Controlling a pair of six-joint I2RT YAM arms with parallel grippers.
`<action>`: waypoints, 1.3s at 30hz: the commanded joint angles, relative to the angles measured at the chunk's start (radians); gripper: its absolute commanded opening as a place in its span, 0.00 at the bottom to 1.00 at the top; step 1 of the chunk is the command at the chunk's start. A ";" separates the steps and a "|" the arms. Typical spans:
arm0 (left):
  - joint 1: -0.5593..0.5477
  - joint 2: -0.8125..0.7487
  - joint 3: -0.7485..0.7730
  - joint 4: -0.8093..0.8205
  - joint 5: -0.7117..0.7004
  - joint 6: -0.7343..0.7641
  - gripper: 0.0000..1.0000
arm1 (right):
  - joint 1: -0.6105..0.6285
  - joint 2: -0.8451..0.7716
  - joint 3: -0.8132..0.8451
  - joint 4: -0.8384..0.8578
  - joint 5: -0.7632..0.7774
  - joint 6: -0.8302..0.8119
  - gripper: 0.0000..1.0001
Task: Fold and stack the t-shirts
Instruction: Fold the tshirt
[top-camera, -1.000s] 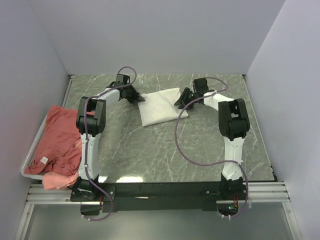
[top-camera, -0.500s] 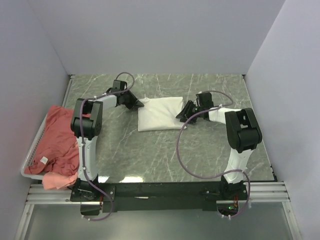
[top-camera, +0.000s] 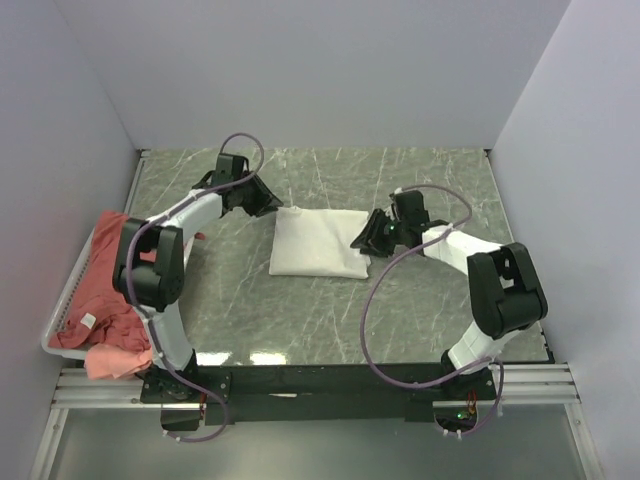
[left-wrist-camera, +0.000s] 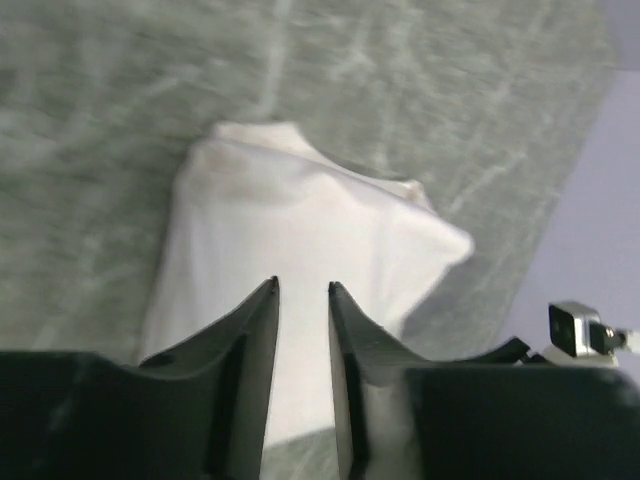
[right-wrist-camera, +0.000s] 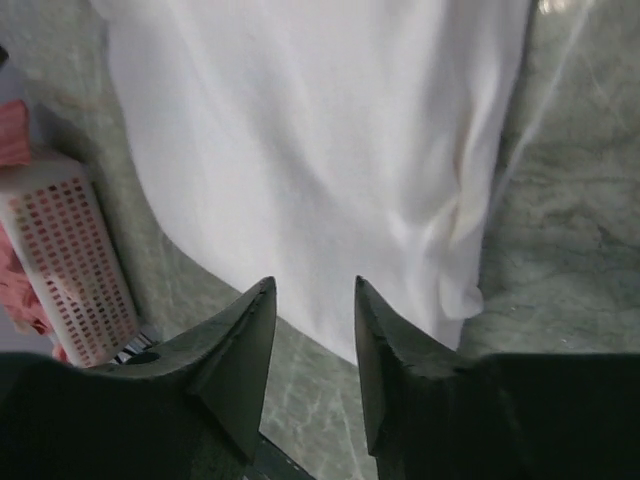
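Note:
A folded white t-shirt (top-camera: 318, 242) lies flat on the marble table (top-camera: 300, 310), its print hidden. My left gripper (top-camera: 268, 204) stands open just off the shirt's far left corner. In the left wrist view its jaws (left-wrist-camera: 302, 287) have a narrow empty gap, with the white shirt (left-wrist-camera: 300, 210) past the tips. My right gripper (top-camera: 362, 240) is open at the shirt's right edge. In the right wrist view its jaws (right-wrist-camera: 312, 283) hang empty above the edge of the white cloth (right-wrist-camera: 320, 140). Salmon t-shirts (top-camera: 115, 275) lie heaped at the left.
The salmon heap fills a white plastic basket (top-camera: 62, 305) at the table's left edge, also seen as the basket (right-wrist-camera: 70, 255) in the right wrist view. Pale walls close the table in at the back and on both sides. Purple cables loop from both arms.
The white shirt has been drawn nearer and to the left and now lies flat. The left gripper has opened, let go of the shirt's corner and pulled back left. The right gripper followed the shirt's right edge.

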 joint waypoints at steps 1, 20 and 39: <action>-0.090 -0.100 -0.009 -0.029 -0.046 0.032 0.25 | -0.005 -0.034 0.103 -0.033 0.023 -0.001 0.43; -0.352 0.038 -0.128 0.069 -0.073 -0.039 0.01 | -0.043 0.385 0.521 -0.110 -0.011 -0.024 0.40; -0.377 0.056 -0.090 0.046 -0.070 -0.011 0.04 | -0.121 0.340 0.617 -0.242 0.107 -0.152 0.49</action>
